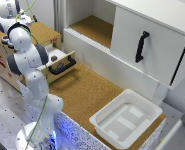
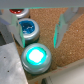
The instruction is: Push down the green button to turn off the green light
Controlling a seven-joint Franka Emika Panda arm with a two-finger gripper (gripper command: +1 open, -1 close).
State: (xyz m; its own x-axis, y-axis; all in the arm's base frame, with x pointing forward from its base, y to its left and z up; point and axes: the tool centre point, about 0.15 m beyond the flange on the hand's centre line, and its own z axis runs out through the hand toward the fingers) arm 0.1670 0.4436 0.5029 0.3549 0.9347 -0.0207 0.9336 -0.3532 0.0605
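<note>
In the wrist view the green button (image 2: pixel 36 56) glows bright green inside a grey round housing set in a cork surface. Beyond it are a blue button (image 2: pixel 27 27) and, farther off, a red button (image 2: pixel 16 11). My gripper (image 2: pixel 38 27) is open above this row. One finger (image 2: pixel 12 26) shows on one side of the blue button and the other finger (image 2: pixel 62 25) on the opposite side, and neither touches a button. In the exterior view my gripper (image 1: pixel 22 20) hangs over the wooden box (image 1: pixel 44 34) at the upper left, and it hides some of the buttons.
An open drawer with a black handle (image 1: pixel 62 65) juts from the wooden box. A white tub (image 1: pixel 127 117) rests on the cork tabletop at the exterior view's lower right. Behind stands a white cabinet whose door has a black handle (image 1: pixel 142 45).
</note>
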